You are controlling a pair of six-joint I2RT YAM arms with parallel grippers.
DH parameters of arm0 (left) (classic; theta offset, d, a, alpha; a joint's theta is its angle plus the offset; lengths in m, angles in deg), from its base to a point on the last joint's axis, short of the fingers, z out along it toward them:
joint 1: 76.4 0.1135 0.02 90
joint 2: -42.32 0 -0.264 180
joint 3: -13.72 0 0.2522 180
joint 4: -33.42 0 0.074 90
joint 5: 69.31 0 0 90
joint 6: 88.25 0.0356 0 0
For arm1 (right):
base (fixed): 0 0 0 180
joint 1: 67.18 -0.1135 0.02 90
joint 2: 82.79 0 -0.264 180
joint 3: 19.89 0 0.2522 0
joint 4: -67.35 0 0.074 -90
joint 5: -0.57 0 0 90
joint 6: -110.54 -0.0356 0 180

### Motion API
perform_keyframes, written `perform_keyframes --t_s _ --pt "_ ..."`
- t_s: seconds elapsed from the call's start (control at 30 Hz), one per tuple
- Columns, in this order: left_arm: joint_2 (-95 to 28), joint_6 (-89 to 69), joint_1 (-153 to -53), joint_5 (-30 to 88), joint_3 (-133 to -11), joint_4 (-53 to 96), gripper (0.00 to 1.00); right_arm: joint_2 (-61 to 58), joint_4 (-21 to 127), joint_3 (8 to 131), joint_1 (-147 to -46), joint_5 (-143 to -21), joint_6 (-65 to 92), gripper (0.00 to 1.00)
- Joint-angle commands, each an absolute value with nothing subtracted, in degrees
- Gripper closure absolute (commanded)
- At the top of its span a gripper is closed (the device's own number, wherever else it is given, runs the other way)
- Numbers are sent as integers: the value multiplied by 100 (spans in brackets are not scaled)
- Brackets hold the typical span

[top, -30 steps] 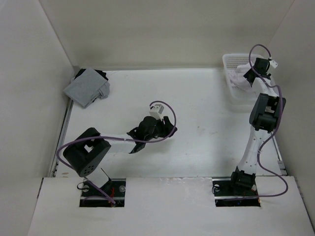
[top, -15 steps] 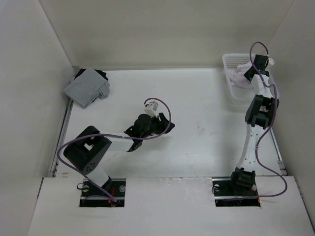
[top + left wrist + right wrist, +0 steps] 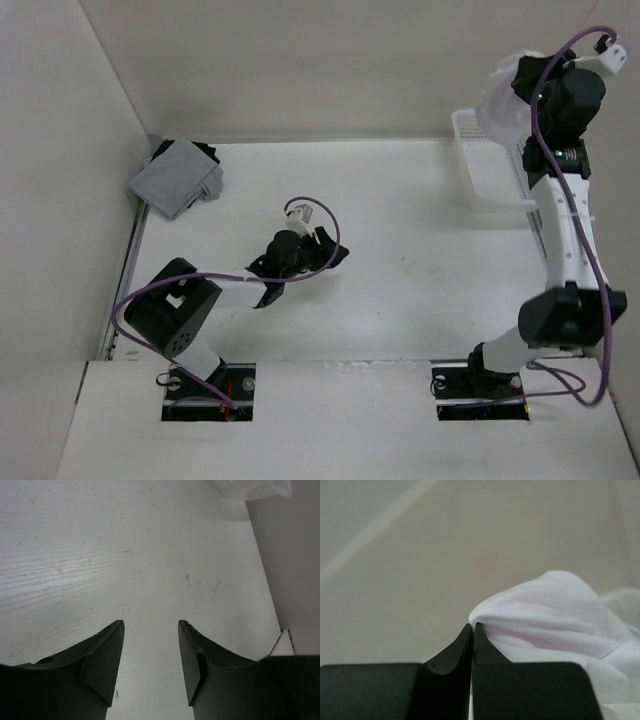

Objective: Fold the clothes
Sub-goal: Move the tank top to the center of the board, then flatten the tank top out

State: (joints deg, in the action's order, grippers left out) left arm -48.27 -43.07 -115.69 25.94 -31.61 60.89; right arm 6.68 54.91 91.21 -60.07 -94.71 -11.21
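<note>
Hanging from the R gripper (image 3: 472,628), the white tank top (image 3: 547,611) is held up high over the far-right corner; jaws pressed tight together w/ a fold of the fabric pinched at the tips, clear in the R wrist view; rest of the fabric spills right of & below the fingers in soft folds.

Top view: R arm (image 3: 565,230) stretched nearly upright, wrist in front of the back wall; tank top shows as a white lump just left of the gripper, above the white plastic basket (image 3: 487,185) at the table's far-right edge; can't tell whether its lower end touches the basket rim or hangs free; straps not distinguishable.

L gripper (image 3: 150,650) part open, nothing between the fingers; it's over the white table (image 3: 420,230) near the middle, pointing toward the far-right corner; a bit of the basket shows at the top edge of the L wrist view; well apart from the tank top. L arm (image 3: 215,295) folded low, elbow near its base; purple cable (image 3: 322,222) looping over the wrist.

Far-left corner: grey folded garment (image 3: 172,180) lying on dark cloth (image 3: 206,152), close to the left wall; well apart from both grippers.
</note>
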Motion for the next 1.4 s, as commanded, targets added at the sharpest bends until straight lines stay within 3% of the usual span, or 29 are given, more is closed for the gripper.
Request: perform_keyframes --t_s 0.0,0.1,0.2,0.23,0.3,0.33,0.53,0.6,0.73,0.8,0.87,0.97,1.17,1.37 --pt "-3874 -4492 -11249 2614 -2966 6124 55 -191 5624 9072 -6773 -9040 -1145 99" --pt "-3319 -4580 -11029 2456 -2834 5834 55 -737 5394 8774 -7478 -9022 -1128 95" --pt "-2809 -4667 -10687 2324 -2720 5360 54 -1352 5517 7397 -8285 -9145 -1417 86" --pt "-2695 -4703 -10590 2306 -2667 5254 54 -1501 5630 6906 -8470 -9189 -1522 82" --pt "-2361 -4782 -10230 2289 -2474 4955 54 -1748 6376 5290 -9015 -9399 -1839 62" --pt "-2090 -4808 -9950 2315 -2308 4676 54 -1670 6657 4649 -9173 -9470 -2005 61" --pt "-1411 -4730 -9271 2201 -1709 3716 54 -1476 6651 3282 -9175 -9286 -2077 47" --pt "-1515 -4616 -9375 2166 -1683 3654 55 -1651 6529 2869 -9175 -9312 -2051 48" --pt "-1823 -4431 -9788 2060 -1814 3636 59 -2082 5818 2411 -9735 -9312 -2033 68" --pt "-1850 -4308 -10139 1929 -1876 3575 68 -2179 5379 2332 -10384 -9373 -2024 74" --pt "-1798 -4211 -10577 1788 -1902 3435 73 -2188 5115 2270 -10956 -9627 -2146 72" --pt "-1727 -3957 -11587 1613 -2051 3092 75 -2275 5007 2060 -11345 -10294 -2314 61" --pt "-2296 -3289 -13995 -46 -2577 2530 68 -2399 5700 1830 -10432 -10376 -2384 60" --pt "-3430 -2665 -15158 -1191 -3237 2388 63 -2408 6237 1602 -9905 -9998 -2411 60"
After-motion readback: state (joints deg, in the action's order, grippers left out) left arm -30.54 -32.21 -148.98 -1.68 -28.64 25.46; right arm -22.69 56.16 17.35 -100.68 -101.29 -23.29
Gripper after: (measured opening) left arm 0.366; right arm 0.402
